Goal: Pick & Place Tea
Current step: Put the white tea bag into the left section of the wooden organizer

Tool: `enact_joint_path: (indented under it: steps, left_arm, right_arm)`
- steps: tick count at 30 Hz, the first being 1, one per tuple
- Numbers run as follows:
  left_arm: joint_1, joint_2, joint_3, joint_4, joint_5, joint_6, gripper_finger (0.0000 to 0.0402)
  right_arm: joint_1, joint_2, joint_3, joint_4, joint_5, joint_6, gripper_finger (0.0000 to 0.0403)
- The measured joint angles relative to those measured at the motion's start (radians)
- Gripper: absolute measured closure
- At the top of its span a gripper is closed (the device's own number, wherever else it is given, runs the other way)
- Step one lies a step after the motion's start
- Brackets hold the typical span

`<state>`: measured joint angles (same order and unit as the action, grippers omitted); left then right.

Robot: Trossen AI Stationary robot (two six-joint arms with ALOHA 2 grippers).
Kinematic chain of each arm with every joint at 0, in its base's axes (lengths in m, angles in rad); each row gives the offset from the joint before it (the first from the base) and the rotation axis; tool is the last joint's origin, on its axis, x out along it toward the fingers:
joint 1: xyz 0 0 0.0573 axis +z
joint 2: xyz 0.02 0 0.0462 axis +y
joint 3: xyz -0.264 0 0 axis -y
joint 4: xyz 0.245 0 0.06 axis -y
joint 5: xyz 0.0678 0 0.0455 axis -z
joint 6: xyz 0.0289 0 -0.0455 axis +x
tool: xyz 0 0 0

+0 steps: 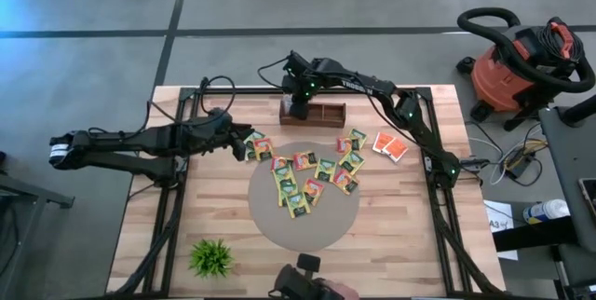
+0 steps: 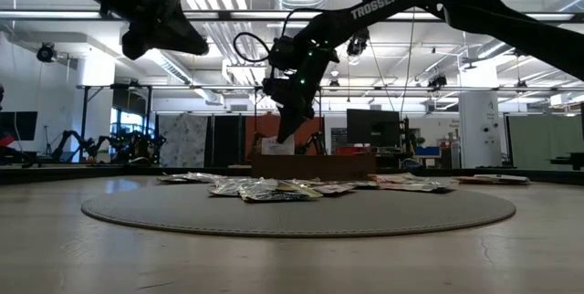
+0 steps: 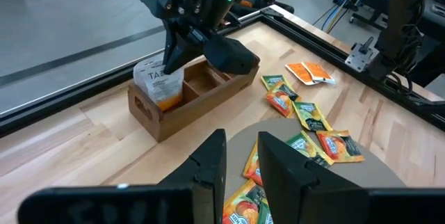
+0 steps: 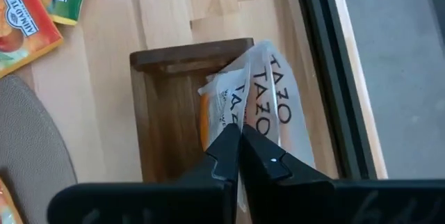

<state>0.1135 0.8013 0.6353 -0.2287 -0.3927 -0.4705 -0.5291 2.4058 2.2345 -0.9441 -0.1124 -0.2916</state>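
Observation:
Yellow-green and orange tea sachets (image 1: 303,184) lie scattered flat on a round grey mat (image 1: 307,230) and on the wood beside it. A wooden box (image 1: 321,114) stands at the table's far side. In its left end compartment white sachets (image 4: 268,106) stand on edge. My right gripper (image 4: 240,140) is over that compartment, shut on one of them. My left gripper (image 3: 241,158) hovers high above the mat's left rim, fingers open, with nothing held between them. My right gripper pinches a white sachet by its upper edge (image 4: 247,123) between its two fingers. The fingers come from above, slanting down. The fingertips cover the exact place of contact. The sachet stands upright, with its lower part inside the box's end compartment (image 3: 156,88).
Two orange sachets (image 1: 391,146) lie on the wood right of the mat. A small green plant (image 1: 211,256) stands near the front left. The box's other compartments (image 3: 208,78) are open at the top. Black frame rails (image 1: 438,197) run along both table sides.

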Motion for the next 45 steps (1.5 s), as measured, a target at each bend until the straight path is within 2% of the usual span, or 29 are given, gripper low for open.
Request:
enact_joint_path:
  steps: [14,20,24,28,35,40,45]
  left_arm:
    - [0.000,0.000,0.000,-0.024,0.001,0.004,0.0324]
    - [0.000,0.000,0.000,-0.026,0.001,0.004,0.0324]
    - [0.000,0.000,0.000,-0.026,0.002,0.027,0.0324]
    - [0.000,0.000,0.000,-0.027,0.002,0.059,0.0324]
    - [0.000,0.000,0.000,-0.027,0.002,0.133,0.0324]
    - [0.000,0.000,0.000,-0.027,0.002,0.198,0.0324]
    - [0.001,0.000,0.000,-0.027,0.002,0.265,0.0324]
  right_arm:
    - [0.003,-0.073,0.001,-0.051,0.007,0.001,0.0278]
    - [0.002,-0.120,-0.025,-0.182,0.015,0.010,0.0271]
    - [0.001,-0.180,-0.097,-0.181,-0.020,0.066,0.0281]
    - [0.003,-0.297,-0.269,-0.081,-0.025,0.144,0.0293]
    - [0.006,-0.639,-0.731,0.171,0.012,0.349,0.0304]
    - [0.031,-0.825,-0.974,0.173,0.095,0.548,0.0300]
    - [0.089,-0.932,-1.138,0.107,0.185,0.757,0.0296]
